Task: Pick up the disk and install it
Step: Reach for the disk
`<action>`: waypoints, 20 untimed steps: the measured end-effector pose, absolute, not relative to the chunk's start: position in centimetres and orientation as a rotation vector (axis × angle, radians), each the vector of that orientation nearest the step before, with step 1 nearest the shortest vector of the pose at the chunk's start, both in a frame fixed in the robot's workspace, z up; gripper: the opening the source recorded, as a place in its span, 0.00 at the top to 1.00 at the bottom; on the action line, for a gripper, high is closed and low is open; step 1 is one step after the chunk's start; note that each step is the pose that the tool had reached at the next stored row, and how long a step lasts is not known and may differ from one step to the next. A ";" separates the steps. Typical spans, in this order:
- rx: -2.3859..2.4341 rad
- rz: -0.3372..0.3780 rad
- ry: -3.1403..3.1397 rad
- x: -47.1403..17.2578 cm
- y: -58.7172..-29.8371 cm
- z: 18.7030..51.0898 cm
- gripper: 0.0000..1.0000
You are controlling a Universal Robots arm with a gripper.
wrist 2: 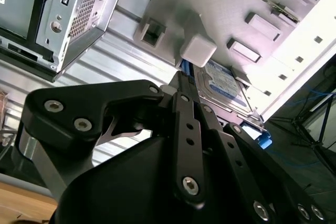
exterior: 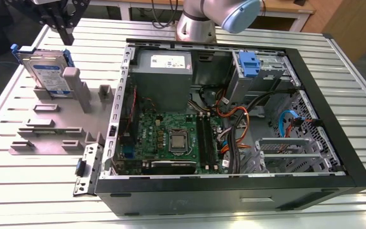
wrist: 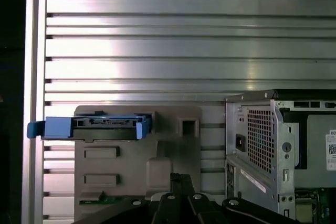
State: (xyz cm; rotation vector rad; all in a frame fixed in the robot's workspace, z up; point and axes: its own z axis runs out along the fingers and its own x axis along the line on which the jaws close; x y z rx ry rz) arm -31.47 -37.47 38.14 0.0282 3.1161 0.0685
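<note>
The disk [exterior: 46,71] stands on edge in the grey holder [exterior: 55,126], at about 10 o'clock on the surface [exterior: 30,191] in the exterior view, with the open computer case [exterior: 234,193] at its 3 o'clock and the claw [exterior: 66,39], closed and empty, near its 12 o'clock

The desk [exterior: 351,62] carries one open computer case [exterior: 202,195] and, at nine o'clock from it, one grey holder block [exterior: 43,133]. There is one disk [exterior: 46,76], in that block. Inside the case I count one power supply [exterior: 162,71], one blue caddy [exterior: 249,64] at one o'clock, and one processor socket [exterior: 178,140]. There is one robot arm [exterior: 211,19].
</note>
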 end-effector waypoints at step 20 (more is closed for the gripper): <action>0.024 0.068 3.116 -34.3 -36.0 37.6 0.89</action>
